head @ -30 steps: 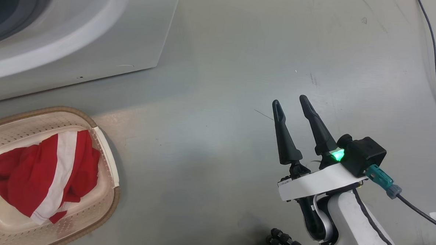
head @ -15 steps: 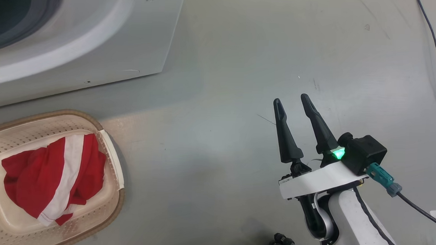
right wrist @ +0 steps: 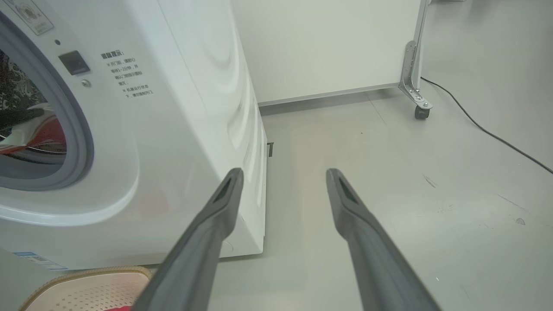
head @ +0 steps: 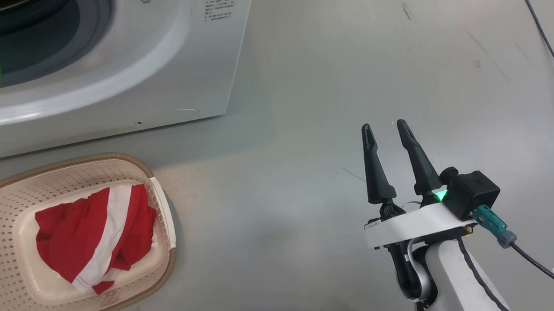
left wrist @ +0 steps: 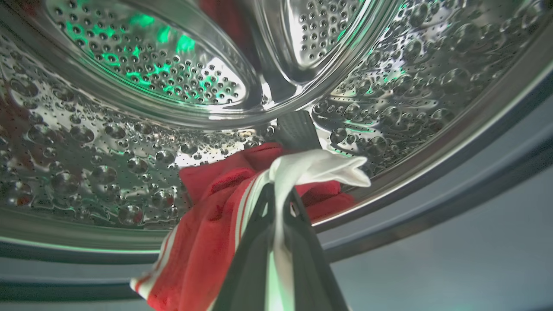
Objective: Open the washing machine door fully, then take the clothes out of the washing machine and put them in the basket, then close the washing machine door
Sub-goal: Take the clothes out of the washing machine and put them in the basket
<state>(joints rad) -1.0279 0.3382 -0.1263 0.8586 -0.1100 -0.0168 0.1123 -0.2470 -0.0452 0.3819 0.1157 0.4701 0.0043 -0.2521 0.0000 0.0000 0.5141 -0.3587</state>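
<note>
Clothes (left wrist: 203, 233): red, white-striped, bunched in drum (left wrist: 129, 142); left claw (left wrist: 281, 192) clenched on them; right claw (head: 384, 125) spread

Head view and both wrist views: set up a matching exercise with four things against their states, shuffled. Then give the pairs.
Things
A. left gripper
B. right gripper
C. basket
D. washing machine

States
1. white, round front opening uncovered
2. fingers apart, holding nothing, grey floor beyond them
3. fingers shut on a red striped garment inside the steel drum
4. on the floor, holding a crumpled red-and-white garment

Pairs: A-3, B-2, C-4, D-1
</note>
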